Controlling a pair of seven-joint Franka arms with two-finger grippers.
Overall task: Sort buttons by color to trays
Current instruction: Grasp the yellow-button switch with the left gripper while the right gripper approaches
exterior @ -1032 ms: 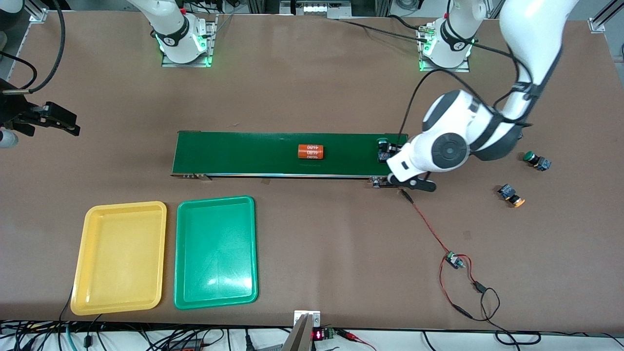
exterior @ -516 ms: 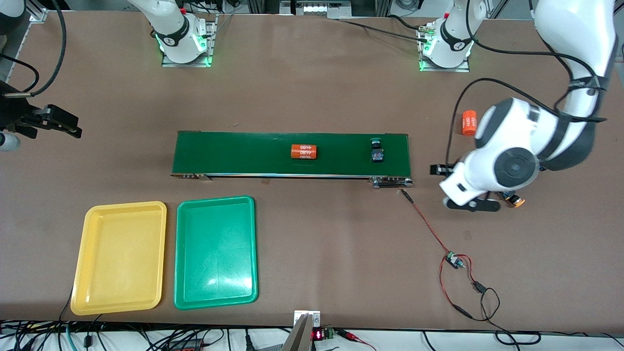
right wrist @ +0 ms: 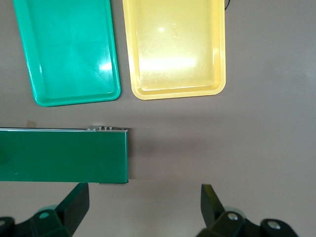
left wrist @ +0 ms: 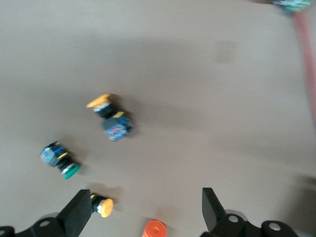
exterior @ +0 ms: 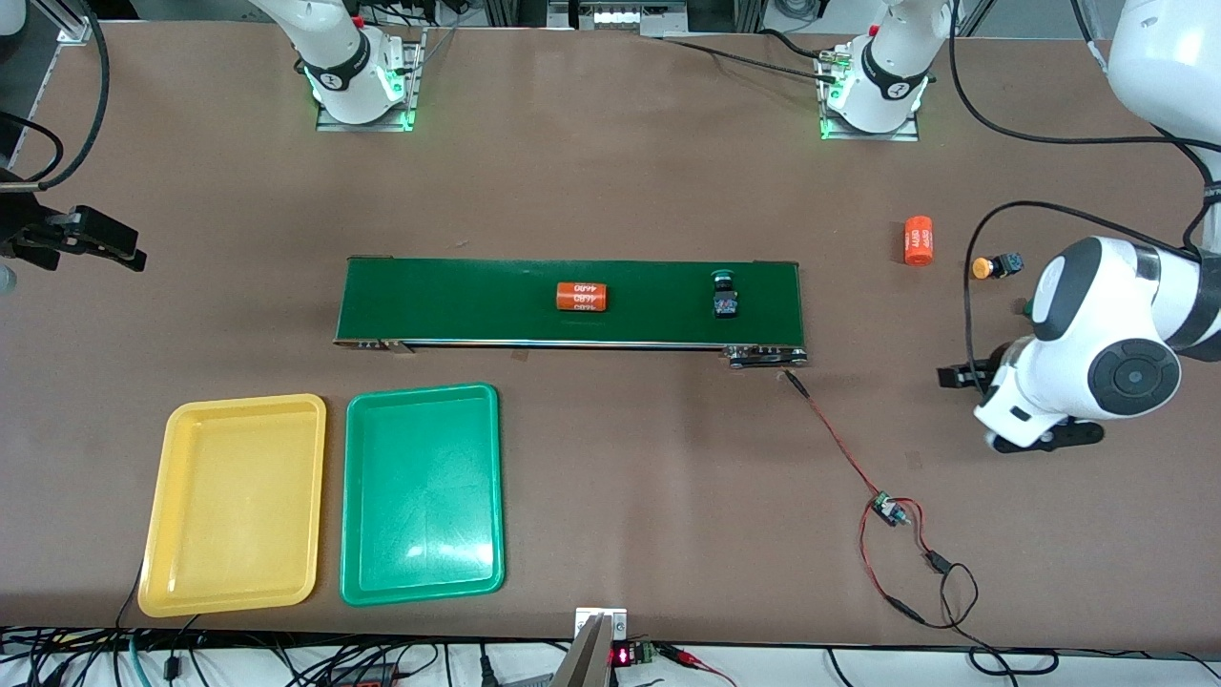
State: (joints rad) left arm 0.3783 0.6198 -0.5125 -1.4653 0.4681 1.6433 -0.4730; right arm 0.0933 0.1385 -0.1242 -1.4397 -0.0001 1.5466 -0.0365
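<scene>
- Toward the left arm's end of the counter point(exterior: 610, 191), three loose buttons are lying on their sides: a yellow button point(left wrist: 109, 117), a green button point(left wrist: 59, 158) near it, and a second yellow button point(left wrist: 102, 205) just beside an orange cylinder point(left wrist: 154, 229).
- A fourth, the belt button point(exterior: 725, 293), green-capped, is sitting on the belt point(exterior: 458, 301) near that same end, with another cylinder point(exterior: 581, 297) lying mid-belt.
- Both trays are lying empty nearer the front camera, toward the right arm's end: the yellow tray point(exterior: 234, 496) and, touching or nearly so, the green tray point(exterior: 420, 496).
- The left tool point(left wrist: 143, 210) is hanging over the loose buttons with its jaws spread wide, gripping nothing.
- Judging by that, it is lining up a pick; none of the sorting is done yet.
- For a clean pick, it should be centring over one button, turning so the jaws are closing across the blocky body and not the round cap, which looks likely to roll or slip.
- The second yellow button needs care: a jaw could be nudging the cylinder.
- The right tool point(right wrist: 143, 202) is waiting, jaws apart and empty, over bare counter off the belt's end.
- The counter is a flat brown sheet; a thin red-and-black wire point(exterior: 839, 448) is trailing from the belt's end, and cables are hanging along the counter's near edge.
</scene>
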